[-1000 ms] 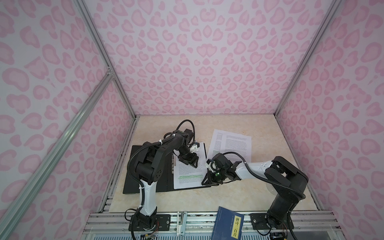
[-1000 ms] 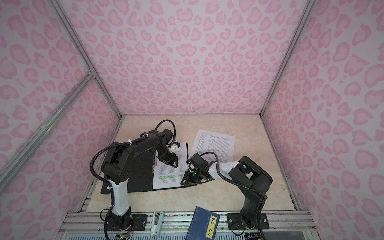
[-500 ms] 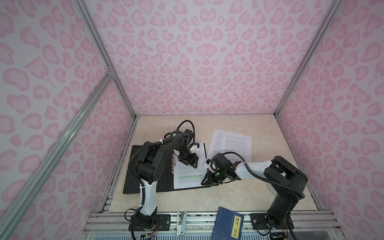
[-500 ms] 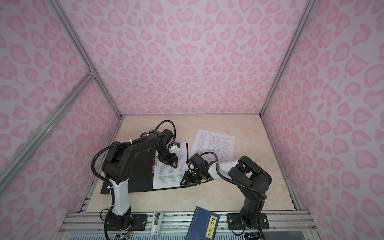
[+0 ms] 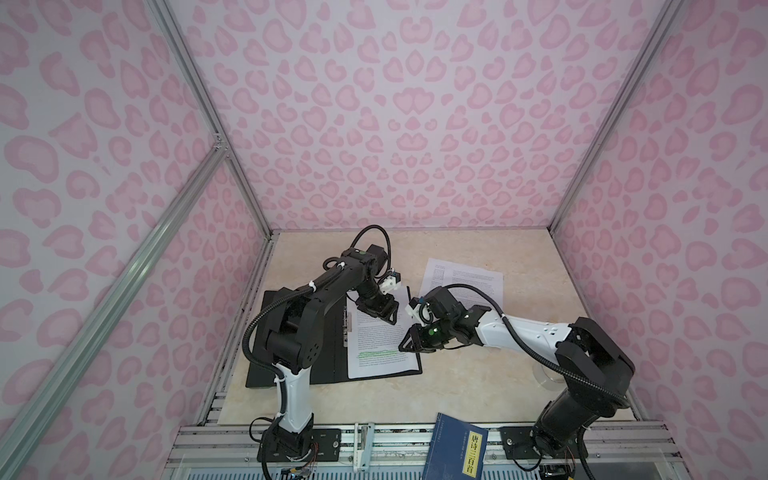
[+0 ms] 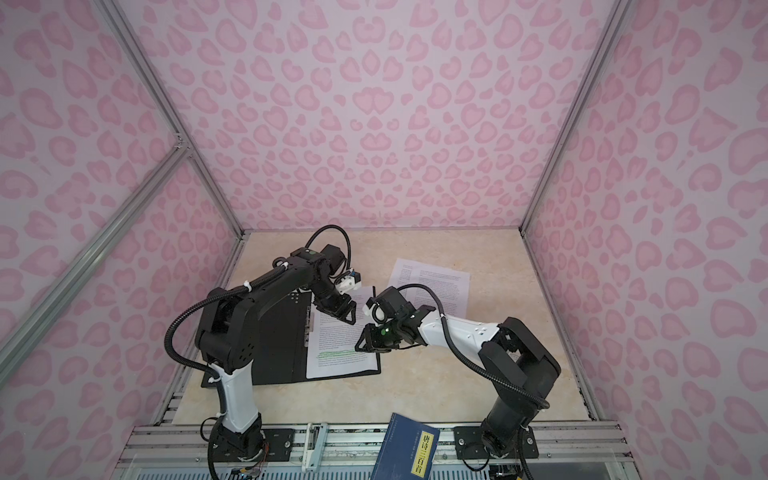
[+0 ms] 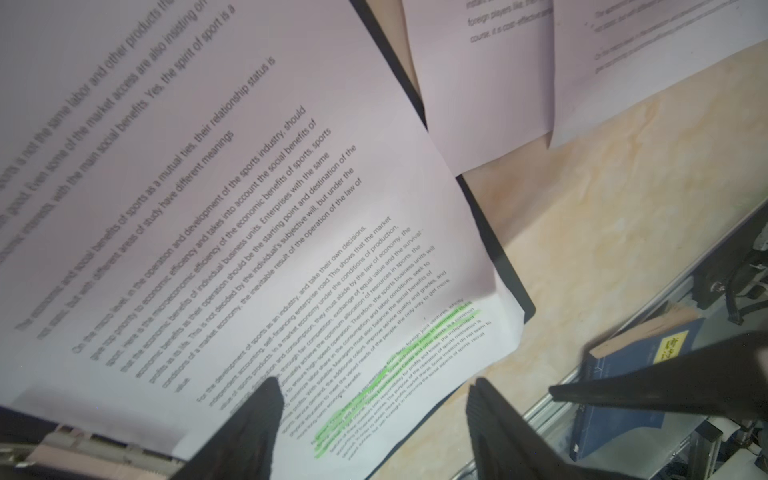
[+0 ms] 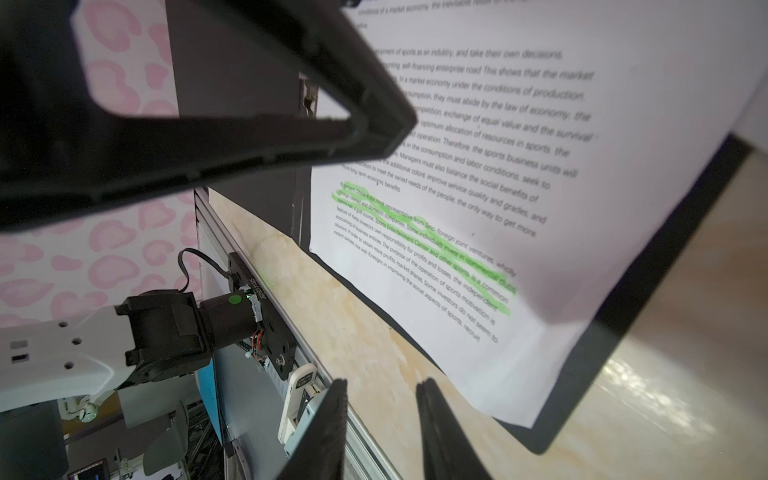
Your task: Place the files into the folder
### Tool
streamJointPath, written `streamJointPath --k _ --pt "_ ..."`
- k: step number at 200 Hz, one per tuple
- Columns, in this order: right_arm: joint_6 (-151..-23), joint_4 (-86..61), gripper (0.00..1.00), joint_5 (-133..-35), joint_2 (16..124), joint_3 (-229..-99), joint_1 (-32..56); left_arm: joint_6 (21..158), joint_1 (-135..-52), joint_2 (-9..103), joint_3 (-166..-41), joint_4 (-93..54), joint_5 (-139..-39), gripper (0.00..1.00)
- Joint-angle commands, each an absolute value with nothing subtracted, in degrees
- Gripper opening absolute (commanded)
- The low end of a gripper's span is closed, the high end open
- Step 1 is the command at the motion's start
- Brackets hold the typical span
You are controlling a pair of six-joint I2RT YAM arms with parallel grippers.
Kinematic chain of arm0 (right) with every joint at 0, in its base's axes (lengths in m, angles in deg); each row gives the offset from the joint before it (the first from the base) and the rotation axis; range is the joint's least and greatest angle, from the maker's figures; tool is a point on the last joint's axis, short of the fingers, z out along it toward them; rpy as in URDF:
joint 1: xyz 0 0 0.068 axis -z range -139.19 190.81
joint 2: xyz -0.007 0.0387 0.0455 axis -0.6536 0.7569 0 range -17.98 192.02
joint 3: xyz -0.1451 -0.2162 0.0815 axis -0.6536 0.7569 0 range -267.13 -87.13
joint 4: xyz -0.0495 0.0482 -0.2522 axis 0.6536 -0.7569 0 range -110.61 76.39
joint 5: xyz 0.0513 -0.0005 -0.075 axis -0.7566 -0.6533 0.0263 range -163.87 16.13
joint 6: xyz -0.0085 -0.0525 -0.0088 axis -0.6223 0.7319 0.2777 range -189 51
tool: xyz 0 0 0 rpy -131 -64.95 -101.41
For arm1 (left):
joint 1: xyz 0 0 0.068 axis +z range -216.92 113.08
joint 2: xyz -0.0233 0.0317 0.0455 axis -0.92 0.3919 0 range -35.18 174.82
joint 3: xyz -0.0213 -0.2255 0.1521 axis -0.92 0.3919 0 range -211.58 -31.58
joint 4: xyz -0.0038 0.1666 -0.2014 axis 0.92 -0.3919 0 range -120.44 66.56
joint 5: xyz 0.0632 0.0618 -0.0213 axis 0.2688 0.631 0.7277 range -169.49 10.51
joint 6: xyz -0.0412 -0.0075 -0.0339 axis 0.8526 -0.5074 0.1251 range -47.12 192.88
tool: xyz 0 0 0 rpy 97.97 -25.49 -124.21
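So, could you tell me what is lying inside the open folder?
One printed sheet with green highlighting lies on the folder's black inside. Whether anything lies beneath that sheet cannot be seen.

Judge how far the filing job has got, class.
Done: one sheet lies in the open folder. In hand: nothing gripped; the left gripper hovers open over that sheet, the right gripper open at its edge. Left: two sheets lying on the table.

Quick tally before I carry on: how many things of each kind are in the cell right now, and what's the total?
Printed sheets: 3
Folder: 1
Blue book: 1
Stapler: 1
Clear round dish: 1
Total: 7
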State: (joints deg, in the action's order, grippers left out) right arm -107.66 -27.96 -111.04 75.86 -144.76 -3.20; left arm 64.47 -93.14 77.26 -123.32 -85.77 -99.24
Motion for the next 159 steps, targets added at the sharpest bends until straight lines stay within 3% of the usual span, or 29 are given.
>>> streamJointPath --k 1,34,92,126,159 --pt "-103.9 -36.1 0.34 -106.5 73.3 -147.5 -1.2 63.1 -93.1 75.9 -126.9 -90.2 -99.8 0.77" --pt "-103.3 -41.8 0.37 -98.2 65.5 -145.6 6.1 63.1 -93.9 76.7 -134.2 -93.4 -102.5 0.83" --pt "-102.3 -49.3 0.44 -90.1 47.5 -133.5 25.5 66.1 -100.6 86.2 -147.4 -94.3 -103.8 0.82" --pt "-98.6 -51.6 0.47 -92.1 43.6 -128.8 39.0 68.0 -103.8 94.9 -157.0 -95.3 -105.2 0.82" --pt "-94.4 -49.6 0.48 -97.3 46.4 -126.7 48.1 67.8 -105.6 100.4 -160.5 -93.8 -106.2 0.82"
